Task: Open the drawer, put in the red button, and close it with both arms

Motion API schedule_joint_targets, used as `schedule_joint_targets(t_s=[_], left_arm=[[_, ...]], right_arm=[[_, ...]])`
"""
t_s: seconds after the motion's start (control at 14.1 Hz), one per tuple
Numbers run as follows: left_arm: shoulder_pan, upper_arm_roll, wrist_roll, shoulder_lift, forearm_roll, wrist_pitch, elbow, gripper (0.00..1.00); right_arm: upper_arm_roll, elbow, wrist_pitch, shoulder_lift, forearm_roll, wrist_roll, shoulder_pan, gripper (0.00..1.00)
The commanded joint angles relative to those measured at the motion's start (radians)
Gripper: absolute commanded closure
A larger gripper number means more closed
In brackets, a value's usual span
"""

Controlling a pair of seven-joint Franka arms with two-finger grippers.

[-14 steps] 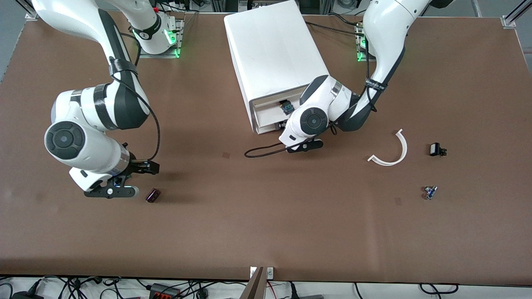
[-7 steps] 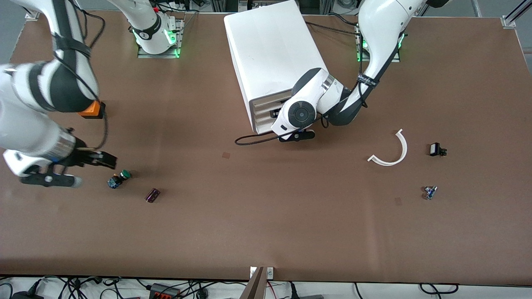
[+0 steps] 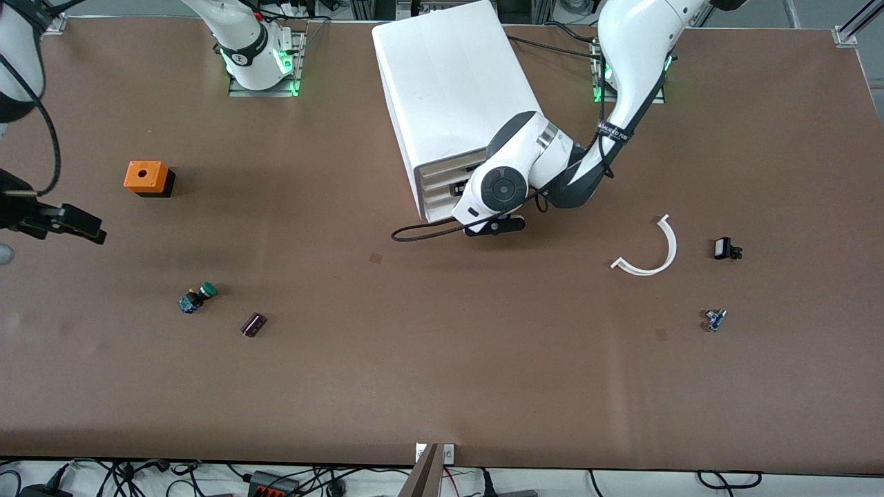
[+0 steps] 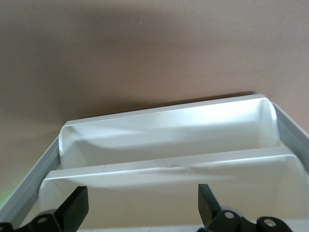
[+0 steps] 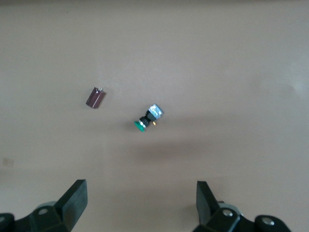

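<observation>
Left wrist view, left gripper (image 4: pixel 140 205) spread at drawer (image 4: pixel 169 128), red button perhaps hidden

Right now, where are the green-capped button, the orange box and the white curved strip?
green-capped button (image 3: pixel 198 298): front view, on its body between green cap and blue base.
orange box (image 3: pixel 145 177): front view, on its top face beside the hole.
white curved strip (image 3: pixel 668 250): front view, on the middle of the arc.

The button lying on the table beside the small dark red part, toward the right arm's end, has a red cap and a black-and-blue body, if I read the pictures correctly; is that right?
Not quite: the cap is green, not red. The button does lie on the table beside the small dark red part, toward the right arm's end, with a black-and-blue body. The right wrist view shows the green cap plainly, and the front view agrees.
</observation>
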Motion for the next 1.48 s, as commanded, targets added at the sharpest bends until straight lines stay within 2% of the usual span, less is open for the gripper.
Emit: schedule_joint_targets(t_s=[0.0, 0.07, 0.21, 0.42, 0.57, 0.71, 0.85, 1.13, 1.27, 1.34, 1.41], left_arm=[[0.079, 0.004, 0.004, -0.044, 0.005, -0.044, 0.042, 0.0], [0.114, 0.002, 0.005, -0.045, 0.023, -0.066, 0.072, 0.0], [0.156, 0.001, 0.01, -0.045, 0.132, -0.17, 0.172, 0.0], [0.194, -0.004, 0.05, -0.047, 0.258, -0.31, 0.293, 0.0], [0.22, 0.004, 0.154, -0.065, 0.263, -0.374, 0.339, 0.0], [0.306, -0.005, 0.293, -0.093, 0.26, -0.423, 0.362, 0.0], [0.404, -0.01, 0.494, -0.125, 0.244, -0.446, 0.361, 0.0], [0.45, 0.063, 0.767, -0.209, 0.243, -0.499, 0.338, 0.0], [0.449, 0.138, 0.864, -0.29, 0.226, -0.48, 0.288, 0.0], [0.449, 0.18, 0.898, -0.339, 0.194, -0.456, 0.237, 0.0], [0.429, 0.251, 0.938, -0.419, 0.154, -0.386, 0.138, 0.0]], right_arm=[[0.019, 0.05, -0.062, 0.002, 0.004, -0.017, -0.02, 0.0], [0.024, 0.05, -0.064, 0.0, 0.004, -0.017, -0.027, 0.0], [0.027, 0.032, -0.075, -0.014, 0.004, -0.014, -0.027, 0.0], [0.029, -0.049, -0.014, -0.044, 0.004, -0.013, -0.013, 0.0], [0.029, -0.164, 0.066, -0.111, 0.004, -0.013, -0.013, 0.0], [0.029, -0.201, 0.073, -0.149, 0.005, -0.013, -0.013, 0.0], [0.027, -0.188, 0.036, -0.15, 0.005, -0.013, -0.016, 0.0], [0.026, -0.175, -0.058, -0.158, 0.002, -0.066, -0.016, 0.0], [0.027, -0.168, -0.059, -0.152, 0.002, -0.079, -0.014, 0.0], [0.032, -0.165, -0.059, -0.15, 0.002, -0.082, -0.004, 0.0], [0.03, -0.162, -0.058, -0.15, -0.007, -0.07, 0.021, 0.0]])
